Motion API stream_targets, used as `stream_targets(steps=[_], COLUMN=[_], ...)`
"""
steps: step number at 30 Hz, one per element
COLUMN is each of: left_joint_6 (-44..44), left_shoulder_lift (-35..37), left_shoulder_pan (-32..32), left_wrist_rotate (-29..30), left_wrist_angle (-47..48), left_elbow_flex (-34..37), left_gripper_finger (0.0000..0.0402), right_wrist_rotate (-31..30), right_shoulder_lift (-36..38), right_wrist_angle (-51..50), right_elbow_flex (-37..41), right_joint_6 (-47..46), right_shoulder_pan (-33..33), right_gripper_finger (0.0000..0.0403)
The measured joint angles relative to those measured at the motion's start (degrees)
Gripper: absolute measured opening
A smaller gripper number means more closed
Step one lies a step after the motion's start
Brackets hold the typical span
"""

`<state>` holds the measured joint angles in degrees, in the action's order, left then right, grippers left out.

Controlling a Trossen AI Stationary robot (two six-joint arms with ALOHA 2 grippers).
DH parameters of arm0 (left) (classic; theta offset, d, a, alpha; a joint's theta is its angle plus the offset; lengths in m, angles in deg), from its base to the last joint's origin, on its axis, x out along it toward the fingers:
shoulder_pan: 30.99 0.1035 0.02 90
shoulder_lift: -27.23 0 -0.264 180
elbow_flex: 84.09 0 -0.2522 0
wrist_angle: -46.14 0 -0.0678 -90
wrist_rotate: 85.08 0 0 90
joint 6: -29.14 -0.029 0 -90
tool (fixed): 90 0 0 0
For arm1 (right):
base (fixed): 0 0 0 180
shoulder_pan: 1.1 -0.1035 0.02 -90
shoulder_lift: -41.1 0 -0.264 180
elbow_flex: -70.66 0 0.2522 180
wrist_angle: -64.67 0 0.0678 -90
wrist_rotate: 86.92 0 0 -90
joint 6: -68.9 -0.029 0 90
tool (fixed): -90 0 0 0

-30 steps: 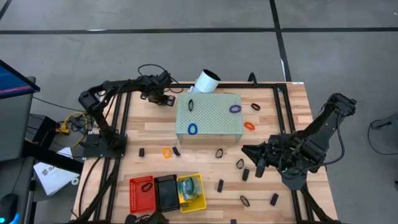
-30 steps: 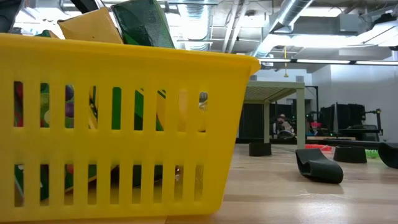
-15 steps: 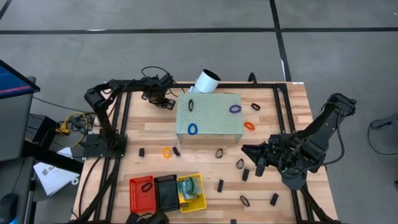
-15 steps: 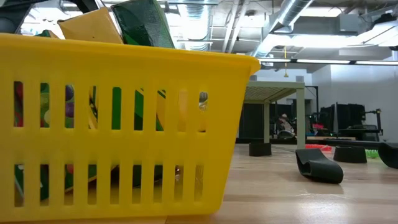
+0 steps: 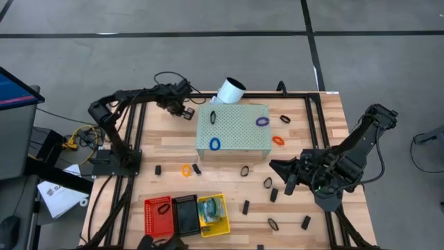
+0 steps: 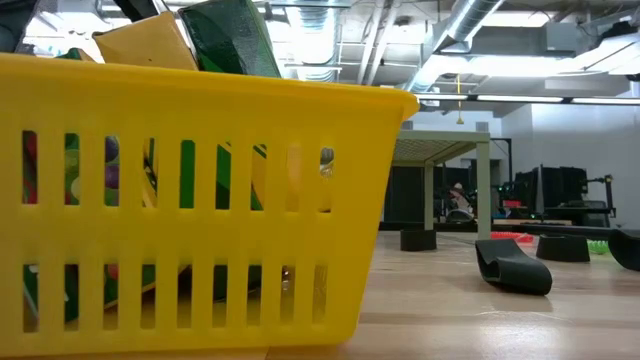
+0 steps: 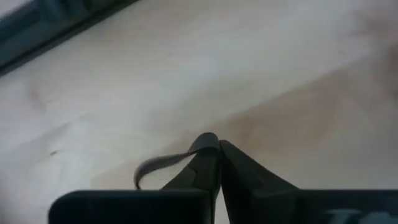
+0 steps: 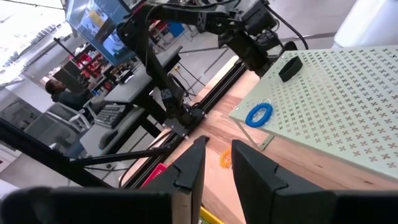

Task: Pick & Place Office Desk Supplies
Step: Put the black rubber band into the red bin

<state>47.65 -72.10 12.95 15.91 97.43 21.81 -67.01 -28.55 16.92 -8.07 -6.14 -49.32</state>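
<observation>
I count thin loops scattered about: a blue loop (image 5: 214, 144) lying flat near one front corner of the green block, a purple loop (image 5: 262, 121) also on its top, an orange loop (image 5: 278, 140) just off the block's edge, and another orange loop (image 5: 186, 169) on the bare wood. Small black clips (image 5: 245, 206) are strewn over the wood nearer the right side. A black band (image 6: 512, 266) lies curled on the table. In the yellow slotted plastic basket (image 5: 222, 205) I see printed crayon boxes (image 6: 230, 38) standing tilted above the rim
</observation>
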Motion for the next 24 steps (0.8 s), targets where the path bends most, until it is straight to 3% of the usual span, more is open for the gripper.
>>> stream_targets(steps=[6,13,19,24], left_joint_6=[-1.7,-1.7,3.7,14.3], left_shoulder_lift=[8.5,20.2,28.2,32.4], left_shoulder_pan=[-0.4,-6.3,-18.5,-32.8], left_wrist_rotate=[-3.9,-9.0,-11.5,-14.5], left_wrist_angle=[7.0,20.4,29.2,31.4], left_elbow_flex=[0.0,0.0,0.0,0.1], left_gripper_finger=[0.0002,0.0001,0.0001,0.0001], right_wrist_rotate=[-1.0,-2.0,-2.0,-2.0], right_shoulder_lift=[0.0,0.0,0.0,0.0], right_wrist_angle=[0.2,0.1,0.1,0.2], right_elbow_flex=[0.0,0.0,0.0,0.0], right_joint_6=[0.3,1.4,1.9,1.6], right_shoulder_pan=[0.0,0.6,1.7,2.4], right_gripper_finger=[0.0077,0.0077,0.0077,0.0077])
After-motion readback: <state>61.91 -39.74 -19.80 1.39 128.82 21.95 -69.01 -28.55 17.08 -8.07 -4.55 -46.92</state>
